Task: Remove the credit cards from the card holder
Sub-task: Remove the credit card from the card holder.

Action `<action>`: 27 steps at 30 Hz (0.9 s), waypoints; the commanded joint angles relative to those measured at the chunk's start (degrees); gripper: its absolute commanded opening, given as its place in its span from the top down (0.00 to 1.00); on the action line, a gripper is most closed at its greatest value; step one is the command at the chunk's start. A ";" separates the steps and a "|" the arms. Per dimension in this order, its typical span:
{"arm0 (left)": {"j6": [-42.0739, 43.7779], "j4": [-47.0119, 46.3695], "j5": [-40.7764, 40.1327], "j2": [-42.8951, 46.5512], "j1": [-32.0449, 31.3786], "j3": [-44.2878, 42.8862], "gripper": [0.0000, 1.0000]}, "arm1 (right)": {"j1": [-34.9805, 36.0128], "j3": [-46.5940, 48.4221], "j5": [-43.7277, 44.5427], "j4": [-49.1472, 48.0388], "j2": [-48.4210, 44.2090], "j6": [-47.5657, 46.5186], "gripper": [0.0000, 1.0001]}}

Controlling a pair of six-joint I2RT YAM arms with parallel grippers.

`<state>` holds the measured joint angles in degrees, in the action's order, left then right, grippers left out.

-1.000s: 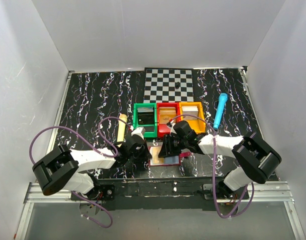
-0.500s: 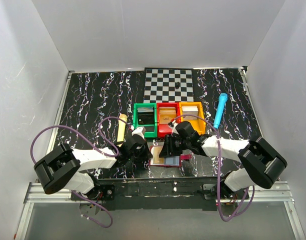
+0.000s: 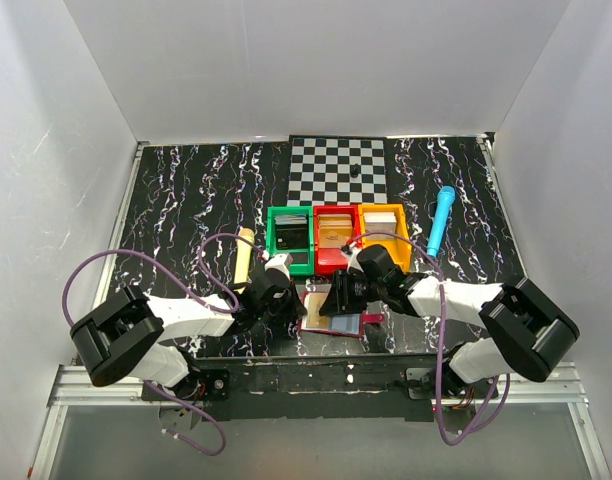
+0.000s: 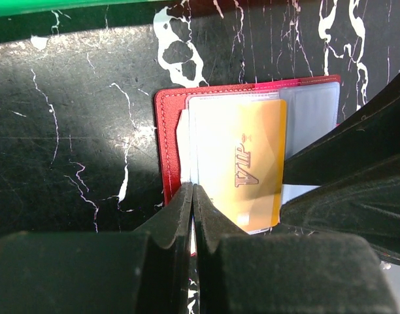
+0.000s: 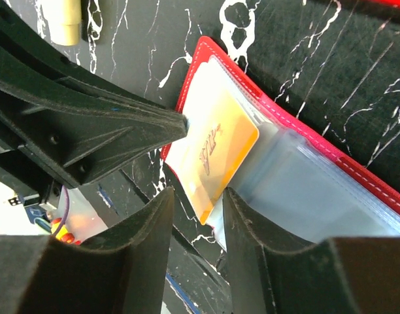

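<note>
Left wrist view has the card holder (image 4: pixel 166 131) lying open and flat on the marbled table (image 4: pixel 69 131), red border up and clear sleeves fanned to the right, with a gold card (image 4: pixel 252 163) partly slid out of its pocket. From above, the case sits at the near edge of the table between the two arms, just in front of the red bin (image 3: pixel 317 240). The left gripper (image 4: pixel 192 190) has its fingers pressed together, their tip at the holder's left side by the card's lower corner; whether a sleeve edge is nipped between them I cannot tell. The right gripper (image 5: pixel 199 193) has its fingers apart, straddling the protruding corner of the card without pinching it. I judge the card to be light, stiff and slick, easy to pinch across its faces at the exposed corner but likely to slip. The holder looks thin and floppy, light enough to drag along with the card, so it wants pinning at the border while the card is drawn out along the sleeve.
</note>
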<state>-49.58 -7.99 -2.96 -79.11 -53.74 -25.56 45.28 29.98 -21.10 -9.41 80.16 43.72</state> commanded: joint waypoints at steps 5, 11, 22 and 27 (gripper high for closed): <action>0.63 1.40 0.59 -1.84 0.12 0.69 1.00 | -0.72 -1.23 -3.33 -8.60 -3.43 2.94 0.54; 0.63 -0.09 1.82 -2.54 0.12 1.04 1.00 | -1.68 -2.64 -3.95 -11.85 -2.82 5.05 0.54; 0.89 -1.68 2.96 -2.98 0.12 1.22 1.00 | -2.12 -2.03 -5.96 -13.53 -0.45 6.37 0.54; 1.15 -2.38 2.96 -2.98 0.12 1.39 1.00 | -2.12 -1.24 -6.84 -13.01 0.87 6.37 0.53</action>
<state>-49.45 -11.55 -0.80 -80.97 -53.36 -25.54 43.07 26.57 -24.99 -19.68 80.14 49.43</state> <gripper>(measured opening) 0.009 0.462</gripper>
